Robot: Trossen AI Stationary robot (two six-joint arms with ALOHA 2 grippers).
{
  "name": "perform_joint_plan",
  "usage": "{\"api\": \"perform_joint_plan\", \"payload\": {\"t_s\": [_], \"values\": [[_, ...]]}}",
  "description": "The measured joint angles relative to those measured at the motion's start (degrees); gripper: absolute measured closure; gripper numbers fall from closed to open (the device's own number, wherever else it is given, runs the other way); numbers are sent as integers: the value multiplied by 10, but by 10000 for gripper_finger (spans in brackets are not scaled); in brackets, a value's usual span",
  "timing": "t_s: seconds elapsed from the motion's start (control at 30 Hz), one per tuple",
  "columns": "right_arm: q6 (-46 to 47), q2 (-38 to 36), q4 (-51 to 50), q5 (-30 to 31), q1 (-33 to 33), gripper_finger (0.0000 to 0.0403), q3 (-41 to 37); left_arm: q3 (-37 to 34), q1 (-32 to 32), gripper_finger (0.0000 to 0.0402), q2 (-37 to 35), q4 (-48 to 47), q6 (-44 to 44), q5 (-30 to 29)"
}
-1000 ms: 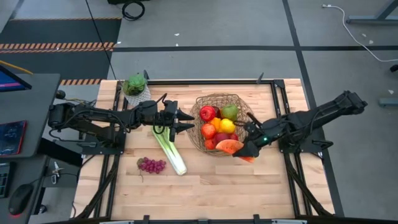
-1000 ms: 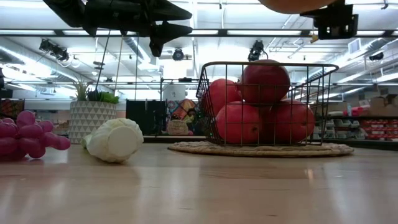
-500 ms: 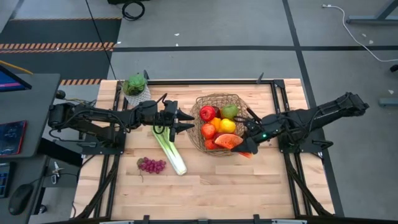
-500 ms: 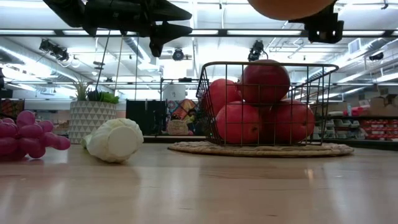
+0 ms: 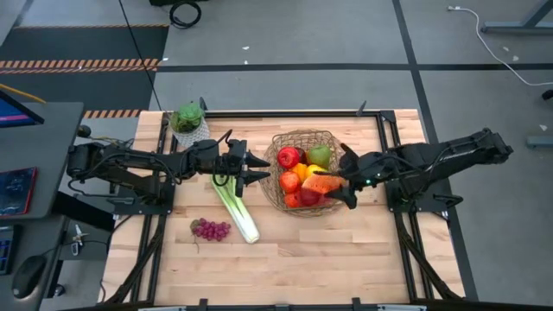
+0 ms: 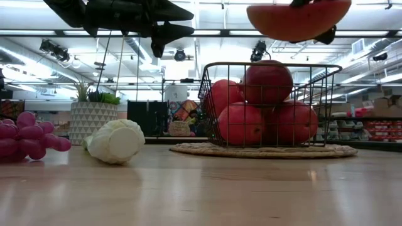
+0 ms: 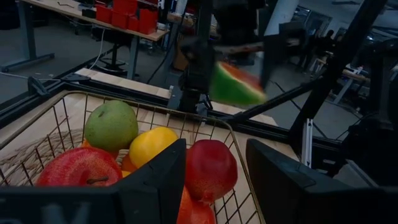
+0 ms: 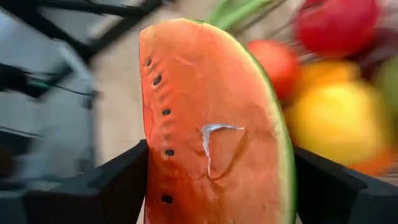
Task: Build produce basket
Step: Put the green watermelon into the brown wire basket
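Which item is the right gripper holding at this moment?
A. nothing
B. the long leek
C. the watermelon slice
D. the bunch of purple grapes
C: the right gripper is shut on the watermelon slice and holds it above the basket, while the grapes and the leek lie on the table.

Your right arm reaches in from the table's right side, its right gripper (image 5: 339,185) raised off the tabletop with both fingers (image 8: 118,186) clamped on the watermelon slice (image 8: 211,124). Your left arm stretches in level from the left, and your left gripper (image 5: 252,168) hangs above the table with its fingers (image 7: 158,186) spread apart, holding nothing.
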Motion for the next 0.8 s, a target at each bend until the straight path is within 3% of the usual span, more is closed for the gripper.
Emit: {"api": "perform_joint_plan", "payload": {"t_s": [0.17,0.8], "values": [[-72,24,-95,81,1,68,53,0,0,228,0,-2,31,0],[-251,139,-100,245,1,68,55,0,0,228,0,-2,39,0]]}}
